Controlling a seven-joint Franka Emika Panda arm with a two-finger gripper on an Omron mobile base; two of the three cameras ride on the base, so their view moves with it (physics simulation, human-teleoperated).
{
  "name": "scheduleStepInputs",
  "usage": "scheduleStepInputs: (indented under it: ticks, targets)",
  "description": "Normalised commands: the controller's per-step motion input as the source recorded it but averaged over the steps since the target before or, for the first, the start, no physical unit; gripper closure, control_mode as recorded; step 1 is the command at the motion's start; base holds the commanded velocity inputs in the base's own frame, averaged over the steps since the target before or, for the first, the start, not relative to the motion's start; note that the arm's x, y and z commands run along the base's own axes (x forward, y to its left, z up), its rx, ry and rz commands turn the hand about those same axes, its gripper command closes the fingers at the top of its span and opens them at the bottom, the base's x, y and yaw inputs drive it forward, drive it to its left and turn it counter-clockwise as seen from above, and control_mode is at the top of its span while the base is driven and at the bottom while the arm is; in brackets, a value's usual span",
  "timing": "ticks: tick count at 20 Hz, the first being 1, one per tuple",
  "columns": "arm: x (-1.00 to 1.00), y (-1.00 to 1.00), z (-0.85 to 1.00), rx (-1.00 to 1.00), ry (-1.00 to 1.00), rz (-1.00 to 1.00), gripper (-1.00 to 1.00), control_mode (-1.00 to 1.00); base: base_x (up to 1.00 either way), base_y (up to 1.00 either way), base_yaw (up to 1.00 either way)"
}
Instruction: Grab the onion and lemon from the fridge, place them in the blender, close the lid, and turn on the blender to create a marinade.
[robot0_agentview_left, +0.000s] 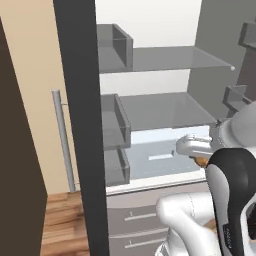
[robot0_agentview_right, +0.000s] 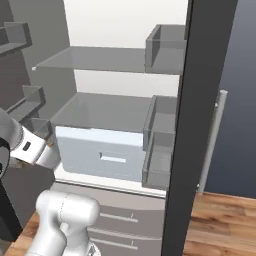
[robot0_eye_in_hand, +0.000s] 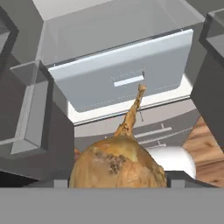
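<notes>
Onion in the tool, outside the open fridge

The tool (robot0_eye_in_hand: 117, 183) is closed partway around the onion (robot0_eye_in_hand: 117, 164), stem pointing toward the fridge (robot0_agentview_left: 150, 60) and its pale drawer (robot0_eye_in_hand: 127, 74); the arm reaches forward, low before that drawer.

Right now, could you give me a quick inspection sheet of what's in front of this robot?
Surface: fridge stands open, grey shelves bare; pale drawer closed.
Job's things: onion held at the gripper, stem tip pointing toward the drawer; lemon, blender and lid nothing seen.
Clutter: nothing seen.
Gripper: gripper shut on the onion, in front of the drawer.
Cables: nothing seen.
Surroundings: door bins, long metal handle, wooden floor.
</notes>
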Motion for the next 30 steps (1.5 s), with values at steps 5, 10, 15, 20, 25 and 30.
scheduleStepInputs:
  ticks: [5, 10, 15, 20, 25, 30]
  targets:
    - [0.00, 0.00, 0.00, 0.00, 0.00, 0.00, 1.00, 1.00, -1.00, 0.00, -0.14]
    - [0.00, 0.00, 0.00, 0.00, 0.00, 0.00, 1.00, 1.00, -0.99, 0.00, -0.55]
    - [0.00, 0.00, 0.00, 0.00, 0.00, 0.00, 1.00, 1.00, -0.69, 0.00, -0.81]
    - [0.00, 0.00, 0.00, 0.00, 0.00, 0.00, 1.00, 1.00, -0.51, 0.00, -0.87]
    - [0.00, 0.00, 0.00, 0.00, 0.00, 0.00, 1.00, 1.00, -0.17, 0.00, -0.91]
    - [0.00, 0.00, 0.00, 0.00, 0.00, 0.00, 1.00, 1.00, 0.04, -0.16, -0.91]
